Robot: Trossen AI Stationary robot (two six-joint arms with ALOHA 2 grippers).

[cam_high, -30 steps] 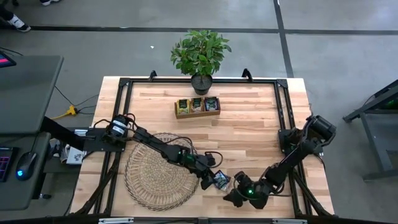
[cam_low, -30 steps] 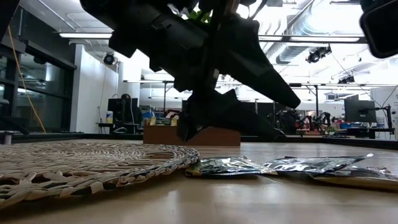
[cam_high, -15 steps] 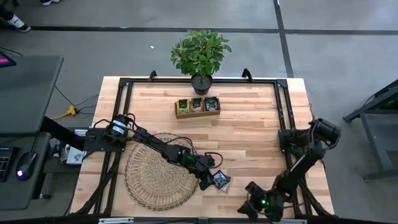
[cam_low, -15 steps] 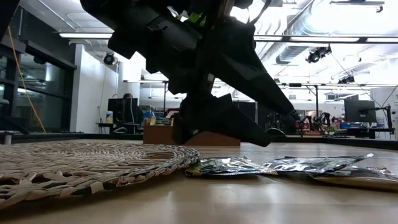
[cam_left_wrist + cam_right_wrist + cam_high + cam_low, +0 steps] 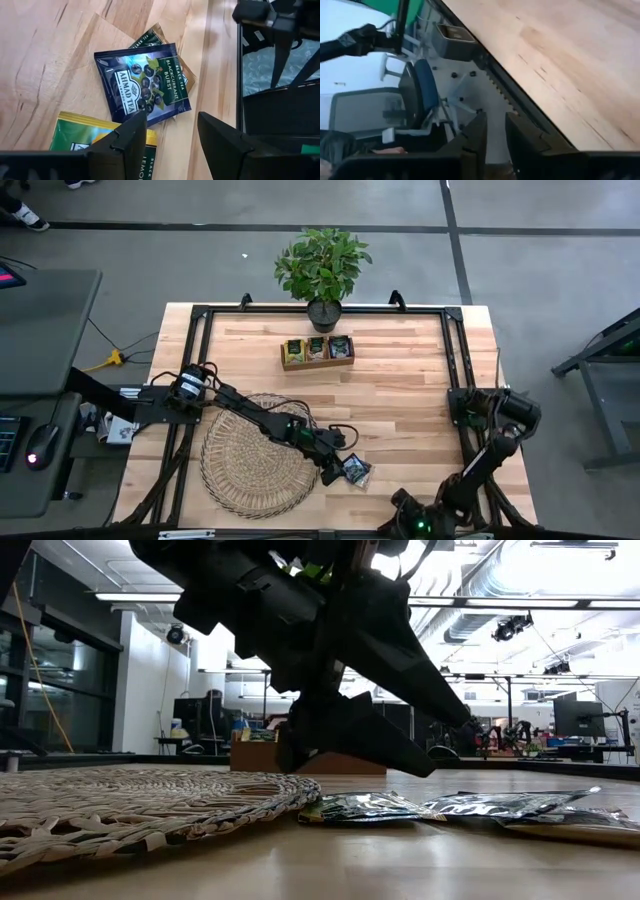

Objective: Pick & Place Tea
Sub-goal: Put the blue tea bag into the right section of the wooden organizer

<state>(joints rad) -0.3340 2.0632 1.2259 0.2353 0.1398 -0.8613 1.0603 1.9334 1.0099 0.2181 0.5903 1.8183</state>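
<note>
Near the counter's front edge, beside the wicker mat [image 5: 250, 468], my left pincer [image 5: 170, 131] hangs apart directly over the tea sachets [image 5: 143, 83]. My right pincer [image 5: 492, 131], narrowly apart, sits empty at the front edge, a little to the right of the sachets.

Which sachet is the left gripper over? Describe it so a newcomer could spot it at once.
Start at the round wicker mat; just off its right edge lies a small pile of sachets under the open left gripper. The target is the navy sachet, topmost, printed with dark berries, unlike the yellow-green sachet beside it.
</note>
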